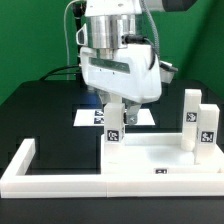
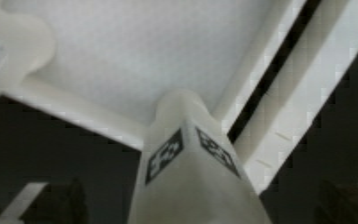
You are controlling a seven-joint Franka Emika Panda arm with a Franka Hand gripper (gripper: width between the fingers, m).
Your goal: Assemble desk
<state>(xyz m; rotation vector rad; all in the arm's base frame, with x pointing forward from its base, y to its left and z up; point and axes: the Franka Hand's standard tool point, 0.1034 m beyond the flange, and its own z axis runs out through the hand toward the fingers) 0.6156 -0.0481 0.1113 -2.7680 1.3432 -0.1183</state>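
Note:
The desk's white tabletop (image 1: 165, 155) lies flat inside the border fence, with a tag on its front rim. One white tagged leg (image 1: 114, 126) stands upright at its corner on the exterior view's left. My gripper (image 1: 116, 106) hangs right over that leg, open, with a finger on each side of the leg's top and a gap to each. In the wrist view the leg (image 2: 194, 165) rises between my dark fingers (image 2: 23, 206), and the tabletop (image 2: 149, 55) lies beyond it. Two more legs (image 1: 190, 113) (image 1: 207, 126) stand upright at the tabletop's end, on the exterior view's right.
The low white border fence (image 1: 22, 162) runs along the exterior view's left and along the front. The marker board (image 1: 92, 117) lies flat on the black table behind the gripper. Cables hang behind the arm.

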